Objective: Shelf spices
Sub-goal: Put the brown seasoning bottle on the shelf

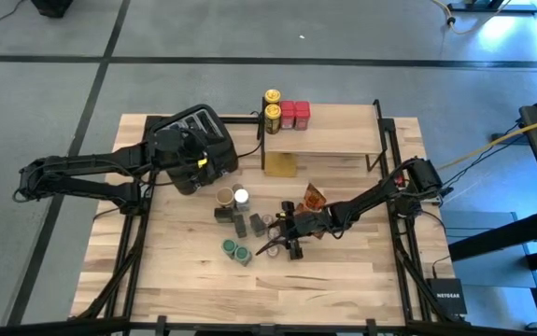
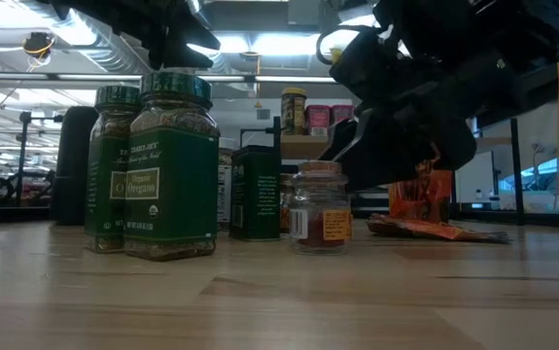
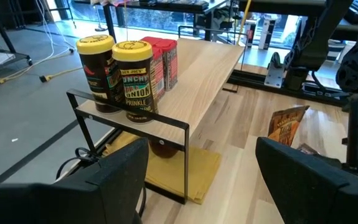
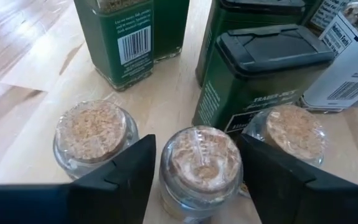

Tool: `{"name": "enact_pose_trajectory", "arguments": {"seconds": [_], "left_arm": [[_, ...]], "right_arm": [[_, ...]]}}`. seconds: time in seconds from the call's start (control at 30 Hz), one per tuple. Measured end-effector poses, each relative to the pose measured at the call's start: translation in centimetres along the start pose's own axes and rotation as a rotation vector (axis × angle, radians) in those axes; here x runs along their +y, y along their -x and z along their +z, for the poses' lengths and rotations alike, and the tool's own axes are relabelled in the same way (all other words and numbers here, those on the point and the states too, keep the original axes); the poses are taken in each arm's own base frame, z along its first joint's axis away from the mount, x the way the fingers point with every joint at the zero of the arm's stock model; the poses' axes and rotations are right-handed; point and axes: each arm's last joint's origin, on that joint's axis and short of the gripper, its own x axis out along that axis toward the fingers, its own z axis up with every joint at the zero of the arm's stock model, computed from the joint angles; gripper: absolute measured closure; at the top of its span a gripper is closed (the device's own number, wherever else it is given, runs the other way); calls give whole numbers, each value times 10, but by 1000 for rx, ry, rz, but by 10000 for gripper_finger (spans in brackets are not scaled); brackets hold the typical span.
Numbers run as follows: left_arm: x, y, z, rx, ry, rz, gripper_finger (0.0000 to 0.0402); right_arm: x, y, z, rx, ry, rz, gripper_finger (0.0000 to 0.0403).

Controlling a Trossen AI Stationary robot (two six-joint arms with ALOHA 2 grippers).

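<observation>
I have the right gripper (image 4: pixel 197 180) low over the bunch of spices in the middle of the surface (image 1: pixel 343 280). Its two fingers sit on each side of a small cork-topped jar (image 4: pixel 202 163), with small gaps left, so I think it is about to pinch the jar but does not hold it yet. Two more cork jars (image 4: pixel 94 134) stand just beside it, so the fingers must slip between them. Green tins (image 4: pixel 259 68) stand just behind. The shelf (image 1: pixel 329 140) is at the far side, with two yellow-lidded jars (image 3: pixel 119 74) and red tins (image 1: pixel 295 114) already on its left end. My left gripper (image 3: pixel 197 180) waits wide open and empty by the toaster (image 1: pixel 198 140).
</observation>
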Motion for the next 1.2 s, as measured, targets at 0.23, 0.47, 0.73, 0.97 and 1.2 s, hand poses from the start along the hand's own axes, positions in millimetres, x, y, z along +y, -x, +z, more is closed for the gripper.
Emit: {"name": "enact_pose_trajectory", "arguments": {"seconds": [0.23,0.47,0.73,0.97,1.2], "left_arm": [[0,0,0,1,0,0,112],[0,0,0,1,0,0,112],[0,0,0,2,0,0,112],[0,0,-1,13,-3,1,112],[0,0,-2,15,-3,1,112]], "right_arm": [[-1,0,0,-3,5,-20,219],[-1,1,3,-13,-11,-30,224],[-4,23,22,-25,-8,-30,248],[-10,48,39,-33,1,-113,244],[-14,61,48,-52,-1,-204,244]]}}
